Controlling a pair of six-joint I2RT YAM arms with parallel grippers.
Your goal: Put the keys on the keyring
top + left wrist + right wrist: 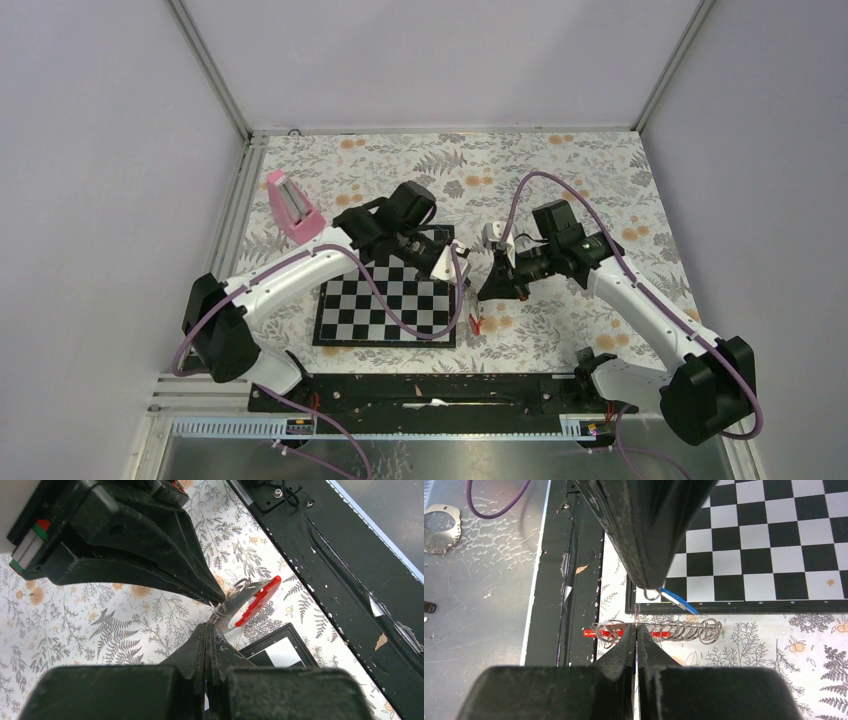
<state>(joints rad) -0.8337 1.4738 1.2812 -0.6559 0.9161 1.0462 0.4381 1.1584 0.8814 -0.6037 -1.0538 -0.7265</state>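
Both grippers meet tip to tip above the table, just off the chessboard's right edge. In the right wrist view my left gripper (654, 587) comes down from the top, shut on the key with the blue tag (676, 600). My right gripper (636, 628) is shut on a thin wire of the keyring (220, 611). The keyring's white-and-red fob (257, 597) hangs beyond the two tips and shows as a red sliver (475, 322) from above. Stretched wire coils (684, 629) run across a red strip just past the right tips. From above, the left gripper (458, 268) and right gripper (487, 290) almost touch.
A chessboard (390, 300) lies under the left arm. A pink wedge-shaped block (292, 207) stands at the back left. The black base rail (430, 395) runs along the near edge, close below the grippers. Floral cloth covers the table (560, 180).
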